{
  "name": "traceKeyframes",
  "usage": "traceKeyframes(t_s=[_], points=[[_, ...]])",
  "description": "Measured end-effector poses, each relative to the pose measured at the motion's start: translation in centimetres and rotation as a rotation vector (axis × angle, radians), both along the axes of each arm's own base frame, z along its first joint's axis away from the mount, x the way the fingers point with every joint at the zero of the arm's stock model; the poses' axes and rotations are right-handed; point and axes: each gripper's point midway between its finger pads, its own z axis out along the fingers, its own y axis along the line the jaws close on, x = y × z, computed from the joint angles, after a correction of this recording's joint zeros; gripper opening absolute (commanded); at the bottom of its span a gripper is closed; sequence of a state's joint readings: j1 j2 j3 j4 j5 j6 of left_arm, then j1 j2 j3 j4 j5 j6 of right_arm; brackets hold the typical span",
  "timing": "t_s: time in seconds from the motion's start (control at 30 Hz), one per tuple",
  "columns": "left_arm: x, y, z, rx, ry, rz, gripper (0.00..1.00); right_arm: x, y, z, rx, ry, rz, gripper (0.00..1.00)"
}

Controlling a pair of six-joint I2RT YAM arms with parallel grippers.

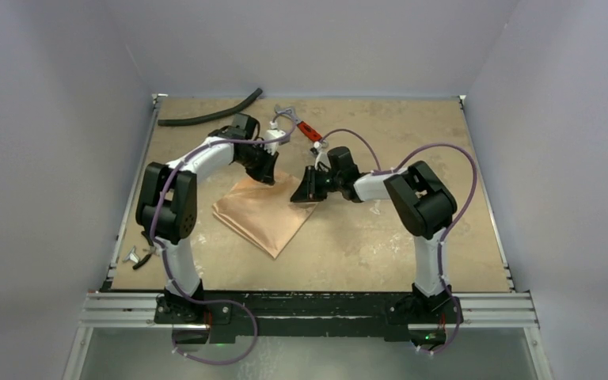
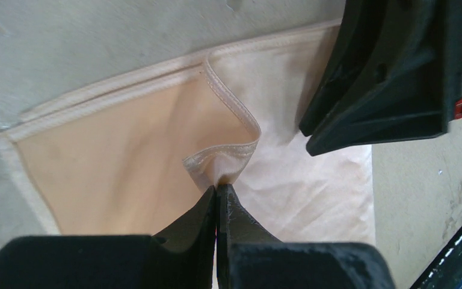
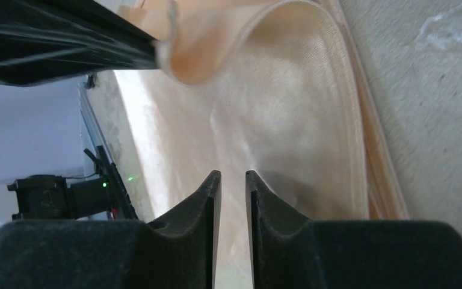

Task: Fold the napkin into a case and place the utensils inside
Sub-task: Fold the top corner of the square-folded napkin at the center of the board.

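Now we see the napkin (image 1: 263, 212) lying folded flat on the counter (image 1: 412, 127), near the middle and in front of both arms. Our left hand (image 2: 218, 191) is pressed together on a raised fold of the hemmed edge at the cloth's far corner. Our right hand (image 3: 233, 180) sits just beside it, low over the cloth, its jaws slightly parted.

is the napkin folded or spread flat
Folded: the napkin lies in layers, two hemmed edges stacked, one corner pinched by the left claw.
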State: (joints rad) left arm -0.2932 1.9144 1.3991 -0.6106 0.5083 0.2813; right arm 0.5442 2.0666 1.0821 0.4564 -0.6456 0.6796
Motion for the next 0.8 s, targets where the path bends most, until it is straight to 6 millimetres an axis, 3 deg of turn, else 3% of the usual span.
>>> traceKeyframes(t_s=[0.2,0.37,0.57,0.8], points=[[-2.4,-0.1,-1.4,0.014,0.054,-0.031,0.00,-1.0,-1.2,4.2,0.013,-0.049,0.000,0.27],[-3.5,0.0,-0.5,0.010,0.050,-0.046,0.00,-1.2,-2.8,6.7,0.021,-0.084,-0.034,0.27],[-5.6,-1.1,1.5,-0.012,0.035,-0.111,0.00,-1.3,-4.9,4.5,-0.049,-0.029,-0.102,0.25],[-10.5,-1.7,0.8,0.032,0.090,-0.255,0.00,-0.8,-7.1,2.7,-0.126,0.023,-0.188,0.24]])
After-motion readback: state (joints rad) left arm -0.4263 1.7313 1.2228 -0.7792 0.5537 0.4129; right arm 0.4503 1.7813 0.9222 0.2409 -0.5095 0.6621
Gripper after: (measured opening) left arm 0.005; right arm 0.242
